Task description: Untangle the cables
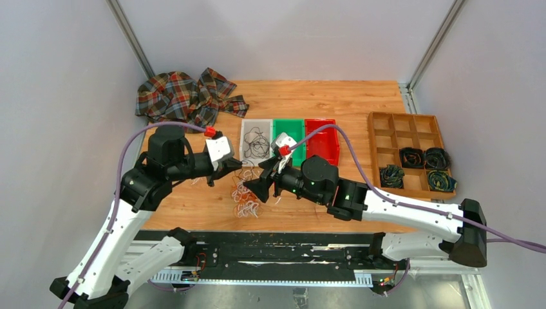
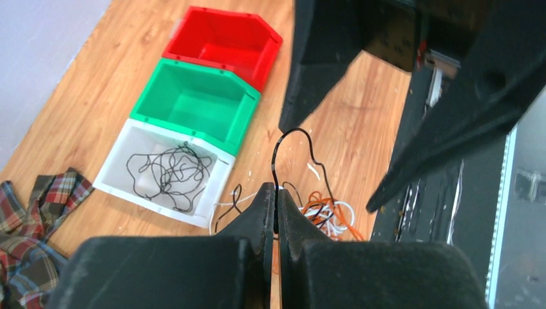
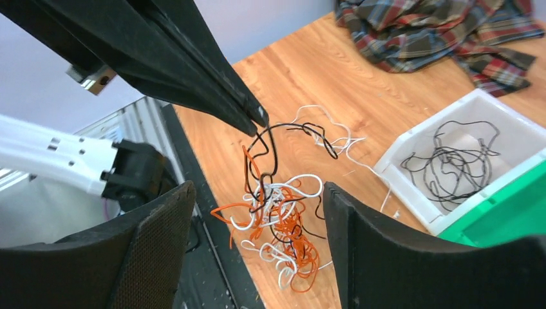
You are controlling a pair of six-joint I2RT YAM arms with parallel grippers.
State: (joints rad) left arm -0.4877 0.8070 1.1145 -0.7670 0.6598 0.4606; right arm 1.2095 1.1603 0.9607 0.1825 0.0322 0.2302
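Your left gripper (image 2: 275, 205) has its fingers pressed together on one black cable (image 2: 291, 130), which loops out from the tips and runs down into the tangle of orange, white and black cables (image 3: 280, 225) on the wooden table (image 1: 335, 103), on the near side of the white bin (image 2: 112, 168). Your right gripper (image 3: 257, 193) faces the left one with its fingers spread wide on either side of that tangle, gripping nothing. More black cables (image 2: 169, 172) lie loose inside the white bin, with the green bin (image 1: 288, 125) and red bin (image 1: 320, 151) in a row beside it.
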